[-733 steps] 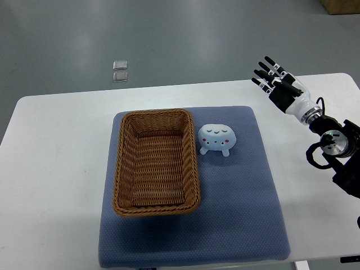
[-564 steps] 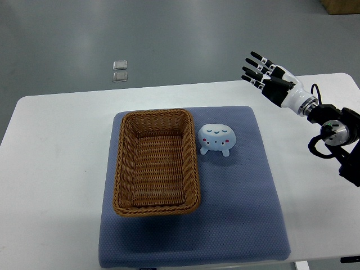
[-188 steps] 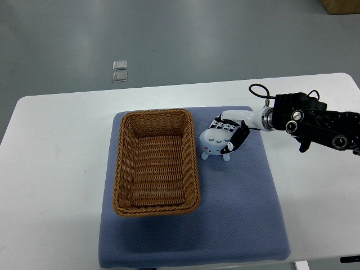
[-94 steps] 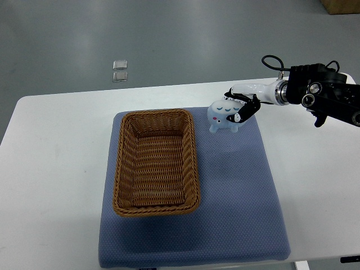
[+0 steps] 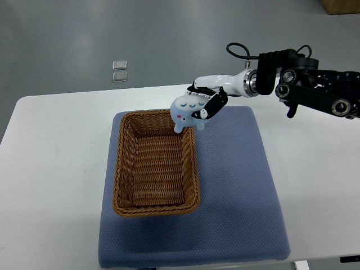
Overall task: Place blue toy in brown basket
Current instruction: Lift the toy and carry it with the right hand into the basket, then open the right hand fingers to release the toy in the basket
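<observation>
A pale blue toy (image 5: 187, 111) with a sleepy face hangs in the air over the far right corner of the brown wicker basket (image 5: 155, 162). My right hand (image 5: 203, 104) is shut on the toy, its black-and-white fingers wrapped over the toy's top and right side. The right arm reaches in from the right edge, above the table's far side. The basket lies lengthwise on the left half of a blue mat (image 5: 236, 191) and holds nothing. The left arm does not show.
The blue mat covers the middle of a white table (image 5: 53, 169). Two small clear squares (image 5: 119, 71) lie on the grey floor beyond the table's far edge. A brown box corner (image 5: 341, 5) shows at the top right.
The right hand came in from the far right, closed on the toy on the mat, lifted it, and has carried it left and up to the basket's far right corner.
</observation>
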`<state>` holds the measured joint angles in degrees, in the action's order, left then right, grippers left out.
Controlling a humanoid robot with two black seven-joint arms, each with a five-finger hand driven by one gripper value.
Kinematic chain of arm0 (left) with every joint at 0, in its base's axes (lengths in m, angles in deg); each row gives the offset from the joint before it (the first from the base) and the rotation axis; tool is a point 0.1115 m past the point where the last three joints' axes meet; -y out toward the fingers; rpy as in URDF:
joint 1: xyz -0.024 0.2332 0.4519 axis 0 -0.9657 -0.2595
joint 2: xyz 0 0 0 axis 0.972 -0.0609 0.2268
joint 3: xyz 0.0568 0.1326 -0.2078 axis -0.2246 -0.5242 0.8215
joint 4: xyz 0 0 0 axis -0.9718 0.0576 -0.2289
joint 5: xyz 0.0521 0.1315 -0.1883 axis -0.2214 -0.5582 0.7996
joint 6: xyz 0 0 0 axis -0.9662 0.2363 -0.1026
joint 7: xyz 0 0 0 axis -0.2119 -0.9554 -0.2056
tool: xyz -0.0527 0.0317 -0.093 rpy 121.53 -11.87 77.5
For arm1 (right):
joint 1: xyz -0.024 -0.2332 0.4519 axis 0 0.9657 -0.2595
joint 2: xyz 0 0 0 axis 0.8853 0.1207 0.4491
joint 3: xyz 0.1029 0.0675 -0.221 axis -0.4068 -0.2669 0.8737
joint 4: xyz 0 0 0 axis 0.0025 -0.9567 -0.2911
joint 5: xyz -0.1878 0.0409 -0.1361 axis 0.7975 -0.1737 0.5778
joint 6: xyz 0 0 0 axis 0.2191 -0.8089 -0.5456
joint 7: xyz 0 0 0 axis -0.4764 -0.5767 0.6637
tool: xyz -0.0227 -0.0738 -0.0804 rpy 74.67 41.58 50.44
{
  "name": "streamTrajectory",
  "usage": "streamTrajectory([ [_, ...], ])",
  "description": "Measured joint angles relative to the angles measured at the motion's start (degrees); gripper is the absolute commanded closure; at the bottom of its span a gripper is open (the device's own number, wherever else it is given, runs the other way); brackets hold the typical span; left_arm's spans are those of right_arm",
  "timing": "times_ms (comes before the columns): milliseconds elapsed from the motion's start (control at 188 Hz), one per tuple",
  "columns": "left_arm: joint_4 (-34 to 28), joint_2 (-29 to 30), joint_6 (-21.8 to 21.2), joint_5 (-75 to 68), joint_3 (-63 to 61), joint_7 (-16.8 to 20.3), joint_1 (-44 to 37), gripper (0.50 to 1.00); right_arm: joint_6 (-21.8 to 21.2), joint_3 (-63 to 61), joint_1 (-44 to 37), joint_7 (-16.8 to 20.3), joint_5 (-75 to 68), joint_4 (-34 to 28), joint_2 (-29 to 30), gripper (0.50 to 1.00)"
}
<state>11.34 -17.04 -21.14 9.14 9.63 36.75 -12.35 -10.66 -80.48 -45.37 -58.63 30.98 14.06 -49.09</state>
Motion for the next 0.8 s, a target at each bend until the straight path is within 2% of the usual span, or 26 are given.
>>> streamTrajectory([
  [138,0.0,0.0,0.0,0.0,0.0,0.0,0.1,0.500,0.7,0.4,0.4,-0.2,0.0,1.3,6.0,1.000],
  [277,0.1,0.0,0.0,0.0,0.0,0.0,0.1,0.500,3.1,2.3,0.8,-0.2,0.1,3.8,11.1,1.000],
  [570,0.7,0.0,0.1,0.0,0.0,0.0,0.1,0.500,4.2,3.9,4.4,-0.2,0.5,7.8,17.0,1.000],
  [655,0.7,0.0,0.1,0.0,0.0,0.0,0.1,0.500,4.4,4.4,5.3,-0.1,0.6,8.1,17.6,0.857],
  [660,0.7,0.0,0.1,0.0,0.0,0.0,0.1,0.500,4.4,4.5,5.4,-0.1,0.6,8.2,17.7,0.834],
  [665,0.7,0.0,0.1,0.0,0.0,0.0,0.1,0.500,4.4,4.5,5.4,-0.1,0.6,8.2,17.7,0.834],
  [671,0.7,0.0,0.1,0.0,0.0,0.0,0.1,0.500,4.4,4.5,5.5,-0.1,0.6,8.2,17.7,0.808],
  [676,0.7,0.0,0.1,0.0,0.0,0.0,0.1,0.500,4.5,4.5,5.5,-0.1,0.6,8.3,17.8,0.807],
  [681,0.7,0.0,0.1,0.0,0.0,0.0,0.1,0.500,4.5,4.6,5.6,-0.1,0.6,8.3,17.9,0.783],
  [703,0.7,0.0,0.1,0.0,0.0,0.0,0.1,0.500,4.7,4.6,5.8,-0.1,0.7,8.6,18.1,0.742],
  [799,0.4,0.0,0.1,0.0,0.0,0.0,0.1,0.500,5.1,4.7,7.0,-0.1,0.9,9.8,19.0,0.658],
])
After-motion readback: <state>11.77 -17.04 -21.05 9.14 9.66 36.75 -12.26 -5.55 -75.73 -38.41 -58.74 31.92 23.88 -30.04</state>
